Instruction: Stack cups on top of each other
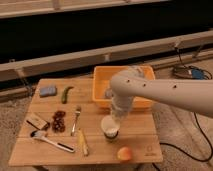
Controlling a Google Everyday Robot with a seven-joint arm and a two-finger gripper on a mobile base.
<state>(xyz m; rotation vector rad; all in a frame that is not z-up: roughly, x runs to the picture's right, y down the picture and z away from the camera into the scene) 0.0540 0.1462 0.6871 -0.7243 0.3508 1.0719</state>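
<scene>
A white cup [110,125] stands upright on the wooden table [140,135], near the front middle. Its lower part looks dark, as if it sits in or on a second dark cup [111,134]; I cannot tell which. My gripper [117,114] hangs down from the white arm [165,95], which reaches in from the right. It is above the cup's rim at its right side, well clear of it.
A yellow bin [145,75] stands at the back of the table with a small object [107,93] inside. On the left lie a blue sponge [48,91], a green vegetable [66,94], a fork [76,120], red pieces [59,121], a spoon [50,140]. A peach-coloured fruit [124,153] lies at the front.
</scene>
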